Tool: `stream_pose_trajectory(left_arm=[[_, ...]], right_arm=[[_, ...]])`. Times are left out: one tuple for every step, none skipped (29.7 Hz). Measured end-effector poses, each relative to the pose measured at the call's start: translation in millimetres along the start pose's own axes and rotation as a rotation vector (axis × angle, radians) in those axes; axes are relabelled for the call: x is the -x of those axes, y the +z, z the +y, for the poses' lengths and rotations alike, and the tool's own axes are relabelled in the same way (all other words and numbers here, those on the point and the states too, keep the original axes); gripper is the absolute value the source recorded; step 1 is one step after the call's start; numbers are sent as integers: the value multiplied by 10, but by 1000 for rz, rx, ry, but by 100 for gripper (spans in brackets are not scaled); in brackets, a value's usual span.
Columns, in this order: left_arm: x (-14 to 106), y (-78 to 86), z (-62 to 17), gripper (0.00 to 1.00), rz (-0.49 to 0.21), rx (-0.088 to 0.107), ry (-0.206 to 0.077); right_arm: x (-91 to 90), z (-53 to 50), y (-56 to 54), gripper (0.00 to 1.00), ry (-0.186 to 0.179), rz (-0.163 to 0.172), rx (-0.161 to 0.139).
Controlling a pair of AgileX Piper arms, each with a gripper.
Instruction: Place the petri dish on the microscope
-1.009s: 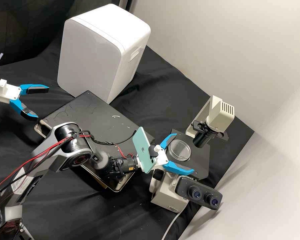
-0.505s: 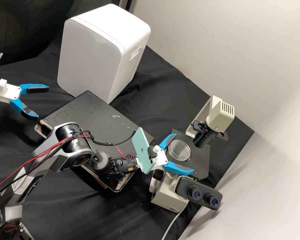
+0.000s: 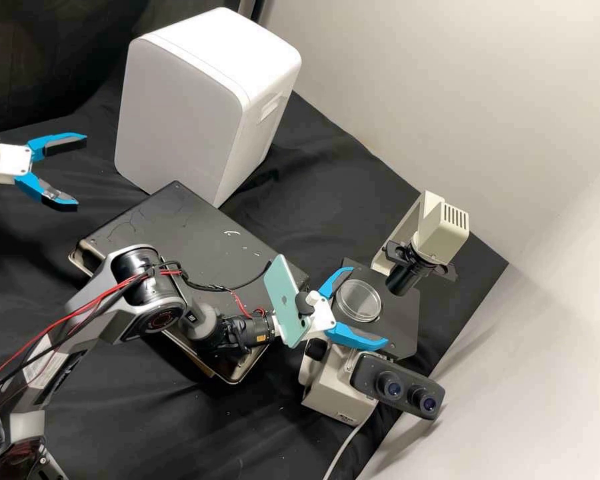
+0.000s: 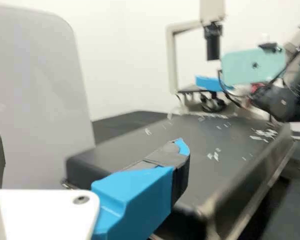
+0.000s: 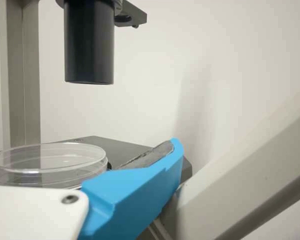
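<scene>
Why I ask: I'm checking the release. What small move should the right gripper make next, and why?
Probably back the right gripper straight away from the dish: it seems to rest flat on the stage, and the jaws stand open either side of it.

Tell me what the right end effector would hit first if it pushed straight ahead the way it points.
The petri dish: it lies on the microscope stage between the right end effector's open fingers, right in its line. The gap between dish and palm is hard to judge.
</scene>
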Motion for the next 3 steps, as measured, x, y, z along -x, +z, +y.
stream_pose_trajectory(left_arm=[[11,-3,16,100,10,-6,11],[26,-2,29,100,19,-14,20],[35,-2,41,100,27,-19,29]], right_arm=[[0,0,0,100,0,0,0],[0,0,0,100,0,0,0],[0,0,0,100,0,0,0]])
